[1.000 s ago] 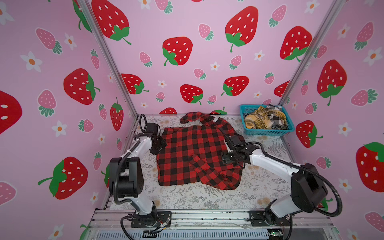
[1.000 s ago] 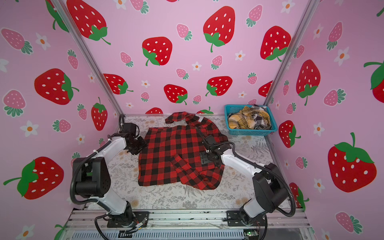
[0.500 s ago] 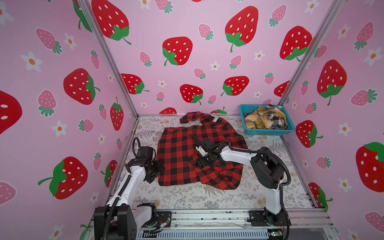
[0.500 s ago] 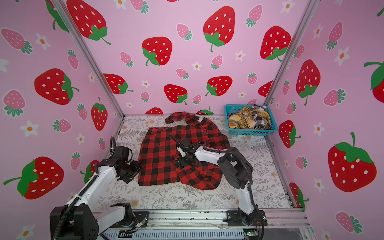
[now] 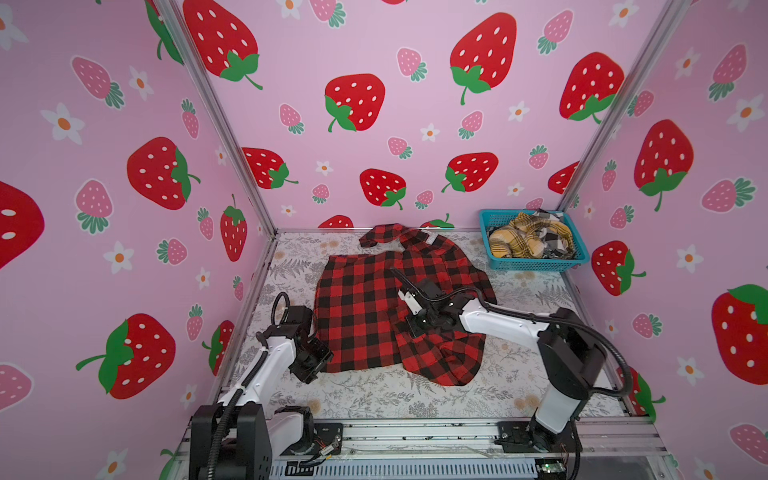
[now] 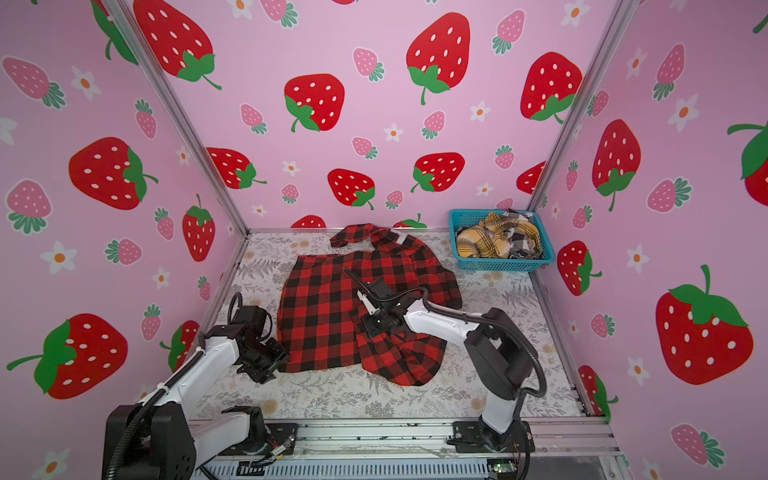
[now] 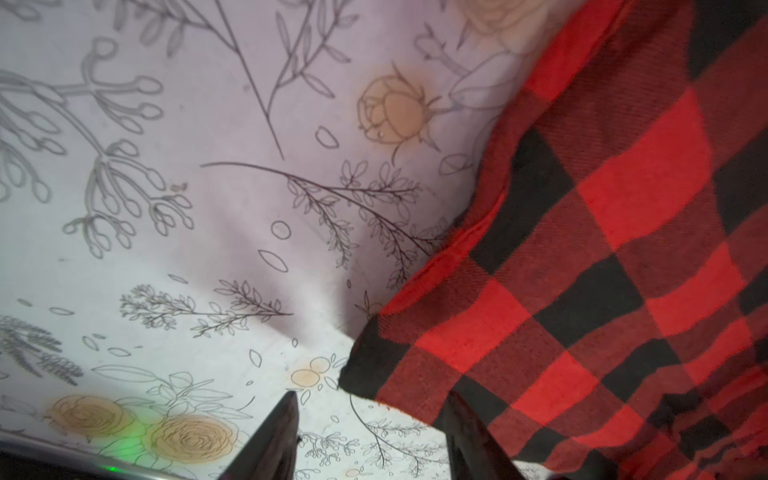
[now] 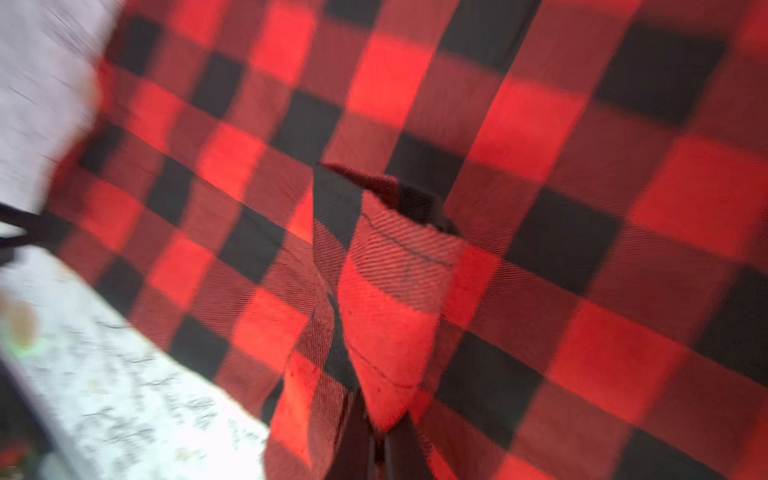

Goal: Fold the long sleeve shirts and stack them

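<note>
Spread over the middle of the floral table cloth (image 5: 365, 401), in both top views: a red-and-black buffalo-check shirt (image 5: 357, 316), collar end toward the right. Soft brushed weave, big squares of bright red, dark red and black. Small white label (image 5: 433, 238) on the strip of plaid at the back. One sleeve (image 5: 380, 236) curled up at the back. Left half lying flat and smooth, hem straight. Right half rumpled, folded in over itself and bunched into a loose heap (image 5: 446, 359) at the near edge.

Right gripper (image 8: 376, 428) over the shirt's middle, jaws closed tight on a raised fold of the plaid. Wrist view blurred away from that pinch. Left gripper (image 7: 370, 440) low at the near left corner of the shirt, jaws standing apart, bare table cloth between them, one finger (image 7: 471, 440) at the edge of the plaid, nothing clamped.

Back right corner: teal basket (image 5: 536, 264) holding crumpled plaid garments (image 5: 521, 243), yellow and black-and-white, well apart from the red shirt.
</note>
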Controlling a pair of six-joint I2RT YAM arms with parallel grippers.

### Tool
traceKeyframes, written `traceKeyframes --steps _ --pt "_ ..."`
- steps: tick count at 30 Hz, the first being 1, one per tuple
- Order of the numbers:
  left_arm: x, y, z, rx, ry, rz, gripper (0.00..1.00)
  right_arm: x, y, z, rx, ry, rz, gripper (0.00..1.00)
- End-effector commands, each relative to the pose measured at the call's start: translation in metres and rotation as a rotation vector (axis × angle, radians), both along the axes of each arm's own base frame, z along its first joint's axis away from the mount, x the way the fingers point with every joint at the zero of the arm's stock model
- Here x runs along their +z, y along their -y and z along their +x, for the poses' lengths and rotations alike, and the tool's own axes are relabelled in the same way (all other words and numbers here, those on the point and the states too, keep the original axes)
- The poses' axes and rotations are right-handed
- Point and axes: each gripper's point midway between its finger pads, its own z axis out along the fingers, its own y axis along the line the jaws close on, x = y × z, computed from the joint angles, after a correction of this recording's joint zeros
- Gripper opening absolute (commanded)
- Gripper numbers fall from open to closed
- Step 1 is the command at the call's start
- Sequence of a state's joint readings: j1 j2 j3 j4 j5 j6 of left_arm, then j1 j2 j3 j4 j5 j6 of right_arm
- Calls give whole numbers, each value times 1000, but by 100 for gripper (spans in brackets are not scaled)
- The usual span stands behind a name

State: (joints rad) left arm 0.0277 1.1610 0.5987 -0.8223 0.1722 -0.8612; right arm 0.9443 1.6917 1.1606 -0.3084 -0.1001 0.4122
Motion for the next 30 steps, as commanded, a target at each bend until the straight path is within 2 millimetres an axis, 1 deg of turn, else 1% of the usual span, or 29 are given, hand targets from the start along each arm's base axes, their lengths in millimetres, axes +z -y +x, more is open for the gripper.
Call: traceKeyframes --steps 1,2,4,7,8,9,10,12,15,17,22,24,27,30 --pt "-11 -2 -7 28 -44 10 49 32 19 -2 -79 52 53 0" --pt "-13 -2 -6 27 -47 10 46 38 29 -2 -105 64 59 0" --pt "-14 -2 -4 20 -48 11 33 50 51 0 -168 87 77 0" --pt "-11 -5 2 6 -40 26 18 68 98 6 -299 121 92 0" --pt "-9 -5 4 0 -37 28 13 77 117 11 -354 135 112 0" --pt "-8 -5 5 -5 -34 28 7 87 137 15 -411 150 135 0" --pt "-7 -6 7 -7 -31 29 0 94 153 18 -454 162 151 0" --pt "-5 -12 10 -14 -24 62 0 113 195 26 -571 216 183 0" --pt "-3 -15 15 -20 -7 74 0 129 240 29 -694 275 183 0" --pt "-1 -17 19 -21 1 86 0 127 260 29 -753 279 163 0" --pt "4 -23 27 -18 12 101 0 125 292 26 -865 312 118 0" --pt "5 -25 29 -22 13 103 0 118 305 26 -921 296 79 0" --pt "3 -25 30 -31 8 103 0 99 317 28 -973 244 24 0" --pt "-1 -25 29 -30 4 97 0 89 334 29 -1037 227 -45 0"
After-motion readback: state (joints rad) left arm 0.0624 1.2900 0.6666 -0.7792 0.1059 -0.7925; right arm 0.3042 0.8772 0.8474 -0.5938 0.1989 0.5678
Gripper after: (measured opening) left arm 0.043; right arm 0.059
